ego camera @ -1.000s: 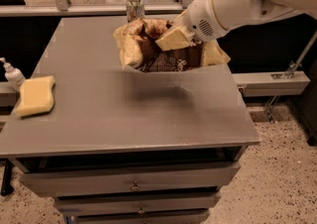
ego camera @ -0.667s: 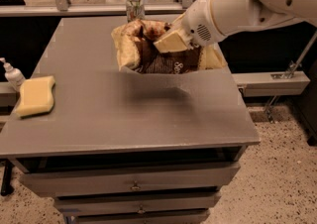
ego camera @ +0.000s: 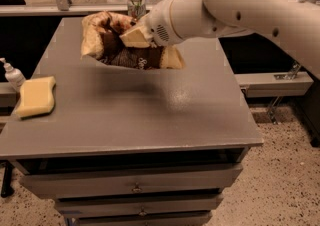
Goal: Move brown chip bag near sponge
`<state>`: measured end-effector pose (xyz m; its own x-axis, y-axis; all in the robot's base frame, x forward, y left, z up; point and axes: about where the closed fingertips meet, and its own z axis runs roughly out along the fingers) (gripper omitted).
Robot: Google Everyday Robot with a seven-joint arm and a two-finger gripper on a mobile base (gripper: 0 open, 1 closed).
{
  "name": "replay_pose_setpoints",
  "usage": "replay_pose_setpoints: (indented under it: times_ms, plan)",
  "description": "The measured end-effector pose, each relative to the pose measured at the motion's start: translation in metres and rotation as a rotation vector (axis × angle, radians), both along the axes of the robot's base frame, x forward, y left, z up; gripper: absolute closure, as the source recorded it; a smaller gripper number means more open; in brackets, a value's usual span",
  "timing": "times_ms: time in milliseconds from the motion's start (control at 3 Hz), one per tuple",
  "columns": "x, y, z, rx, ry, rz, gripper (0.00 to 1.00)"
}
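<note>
Your gripper (ego camera: pixel 134 36) sits upper centre, jaws clamped on the brown chip bag (ego camera: pixel 115 55), held above the tabletop (ego camera: pixel 150 115); sponge (ego camera: pixel 36 96) far left, well apart.

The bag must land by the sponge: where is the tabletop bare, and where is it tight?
Bare: the wide stretch of table between the sponge and the right edge, up to the front edge. Crowded: the back, where the end effector holds the chip bag aloft before the can.
</note>
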<state>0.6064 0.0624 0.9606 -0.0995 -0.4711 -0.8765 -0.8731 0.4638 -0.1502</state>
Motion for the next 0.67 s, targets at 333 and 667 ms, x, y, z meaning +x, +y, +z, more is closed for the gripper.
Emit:
replay_pose_setpoints:
  times_ms: [333, 667]
  plan:
    - [0.023, 0.044, -0.001, 0.039, -0.03, -0.009, 1.0]
    - [0.051, 0.077, -0.005, 0.069, -0.061, -0.026, 1.0]
